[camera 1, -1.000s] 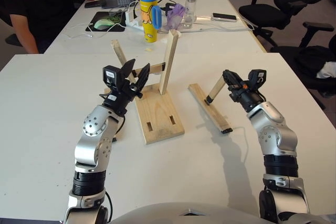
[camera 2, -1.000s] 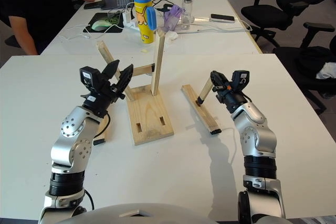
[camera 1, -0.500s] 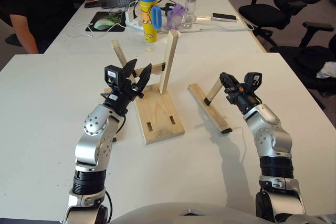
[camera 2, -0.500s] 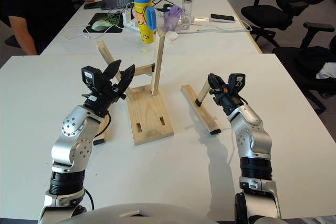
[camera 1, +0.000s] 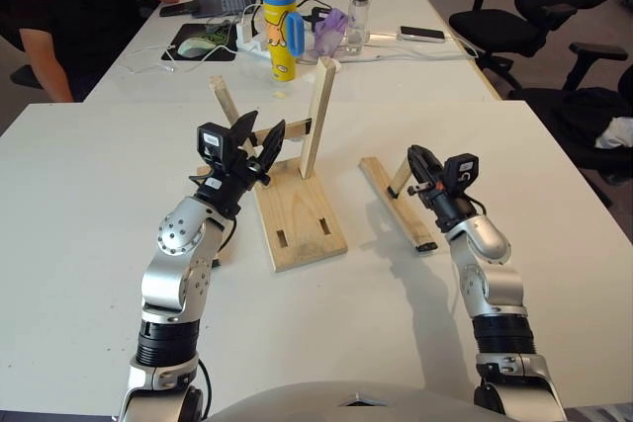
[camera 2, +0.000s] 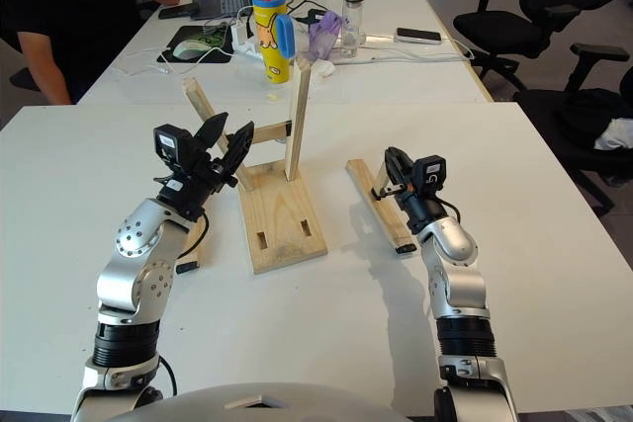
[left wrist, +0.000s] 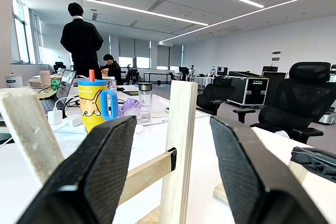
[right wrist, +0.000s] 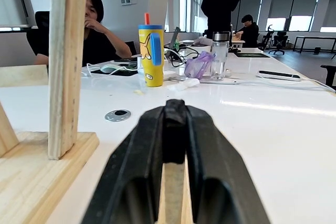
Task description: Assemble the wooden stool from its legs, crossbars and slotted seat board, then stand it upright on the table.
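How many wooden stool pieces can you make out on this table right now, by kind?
slotted seat board: 1
legs standing on it: 2
crossbar joining them: 1
flat bar lying on the table: 1
raised bar gripped by the right end effector: 1
Total: 6
Not counted: a part-hidden object by the left arm, unidentifiable.

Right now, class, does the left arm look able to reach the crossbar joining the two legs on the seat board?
Probably yes: the left gripper is open right in front of the crossbar, with nothing between them.
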{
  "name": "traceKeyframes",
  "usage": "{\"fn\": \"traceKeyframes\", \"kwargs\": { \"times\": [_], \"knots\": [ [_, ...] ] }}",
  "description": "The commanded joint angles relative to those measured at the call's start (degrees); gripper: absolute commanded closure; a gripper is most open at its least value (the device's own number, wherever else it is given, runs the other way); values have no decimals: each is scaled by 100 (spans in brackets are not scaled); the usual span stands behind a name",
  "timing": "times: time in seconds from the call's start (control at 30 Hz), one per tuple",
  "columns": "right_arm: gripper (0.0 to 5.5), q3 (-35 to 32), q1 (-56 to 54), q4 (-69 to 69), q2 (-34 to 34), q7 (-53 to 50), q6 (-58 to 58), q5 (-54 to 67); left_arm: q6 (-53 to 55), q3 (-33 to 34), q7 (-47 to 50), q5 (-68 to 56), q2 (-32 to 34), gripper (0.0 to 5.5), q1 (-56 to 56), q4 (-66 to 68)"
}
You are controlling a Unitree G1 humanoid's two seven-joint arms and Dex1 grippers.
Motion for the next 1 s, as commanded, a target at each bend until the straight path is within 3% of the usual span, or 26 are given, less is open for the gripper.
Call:
{"fn": "traceKeyframes", "kwargs": {
  "times": [0.03,0.13,0.17,0.37,0.63,0.8,1.0],
  "knots": [
    [507,134,98,424,-37,-107,565,-265,-26,-7,-27,68,54,291,-65,82],
    [507,127,-2,275,-100,-61,596,-226,-73,-39,-43,102,56,291,-66,111],
    [470,111,-5,208,-109,-41,609,-187,-87,-45,-49,108,57,291,-68,122],
    [393,-55,-353,-572,-90,-75,1073,137,-191,-36,-154,127,106,291,9,145],
    [388,-375,-1712,-1512,-263,-489,1957,421,-277,-58,-99,191,47,291,97,155],
    [460,-301,-2778,-703,-313,-453,1844,176,-368,-123,-37,248,-42,291,8,254],
    [549,-288,-2999,-259,-214,-571,1644,-14,-395,-84,-9,239,-52,291,-50,316]
  ]
}}
